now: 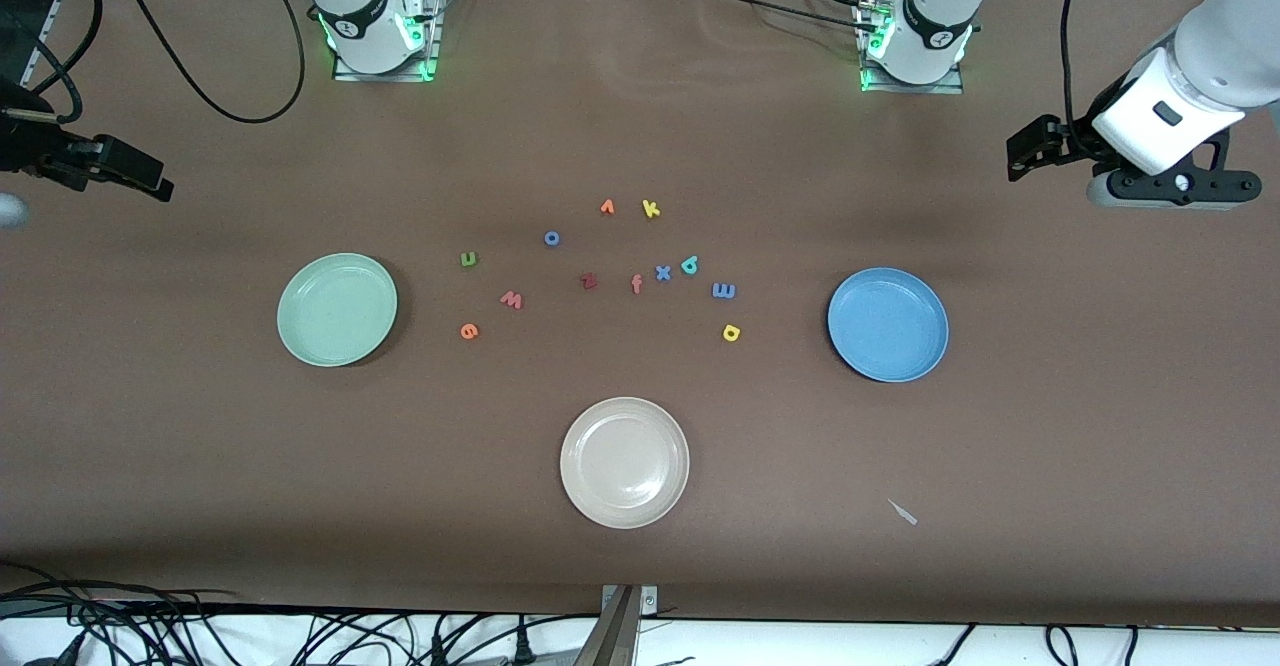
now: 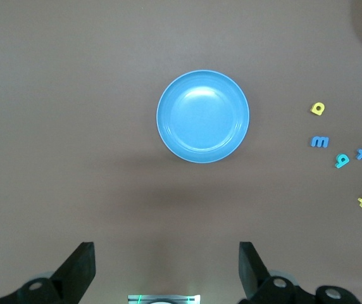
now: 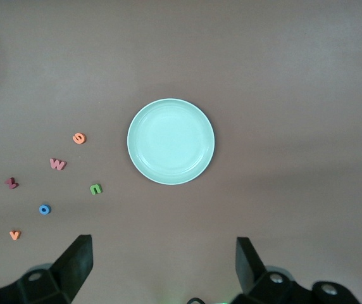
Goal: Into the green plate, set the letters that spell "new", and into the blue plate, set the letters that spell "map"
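You're seeing green plate (image 1: 337,309), blue plate (image 1: 888,324) and beige plate (image 1: 624,462) lying bare; n (image 1: 469,259), e (image 1: 468,331), w (image 1: 511,300), m (image 1: 724,291), a (image 1: 689,265), p (image 1: 731,332) are sitting between them. Left gripper (image 2: 166,269) is hovering over the left arm's end, right gripper (image 3: 162,266) over the right arm's; both are gaping, holding nothing.

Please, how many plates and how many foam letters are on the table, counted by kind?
Plates: 3, the green plate, the blue plate and a beige plate.
Foam letters: 12, all lying between the plates, none in a plate.
Total: 15

Bright even overhead light, soft shadows under plates, slight glare on beige plate (image 1: 576,461), pics sharp
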Tool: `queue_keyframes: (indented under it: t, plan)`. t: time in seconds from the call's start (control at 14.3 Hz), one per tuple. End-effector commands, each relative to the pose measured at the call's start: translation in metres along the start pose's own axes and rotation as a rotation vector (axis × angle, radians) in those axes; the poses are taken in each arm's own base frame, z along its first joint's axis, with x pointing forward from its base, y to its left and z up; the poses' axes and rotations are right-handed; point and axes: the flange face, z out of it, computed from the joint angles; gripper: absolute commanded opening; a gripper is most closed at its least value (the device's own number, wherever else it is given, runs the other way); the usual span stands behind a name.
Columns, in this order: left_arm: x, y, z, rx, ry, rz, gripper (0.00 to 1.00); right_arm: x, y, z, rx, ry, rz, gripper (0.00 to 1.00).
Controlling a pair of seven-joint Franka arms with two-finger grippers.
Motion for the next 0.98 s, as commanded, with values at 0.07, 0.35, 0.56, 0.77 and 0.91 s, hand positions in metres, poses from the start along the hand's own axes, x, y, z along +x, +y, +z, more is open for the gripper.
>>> queue_keyframes:
  t: [0.07,0.35,0.56,0.77,0.91]
  plan:
    - [0.043,0.017,0.054,-0.118,-0.106,0.009,1.0,0.0,0.003,-0.004,0.001,-0.006,-0.001,1.0]
    - [0.079,0.049,0.12,-0.133,-0.164,0.033,1.0,0.008,0.001,0.007,-0.002,-0.021,-0.002,1.0]
    - [0.103,0.073,0.156,-0.205,-0.141,-0.011,1.0,0.01,0.001,0.008,0.002,-0.015,0.001,1.0]
    - [0.103,0.155,0.195,-0.182,-0.127,-0.034,1.0,0.016,-0.013,0.022,-0.002,-0.044,-0.025,1.0]
    - [0.098,0.206,0.227,-0.155,-0.127,-0.118,1.0,0.03,-0.026,0.055,0.006,-0.104,-0.052,1.0]
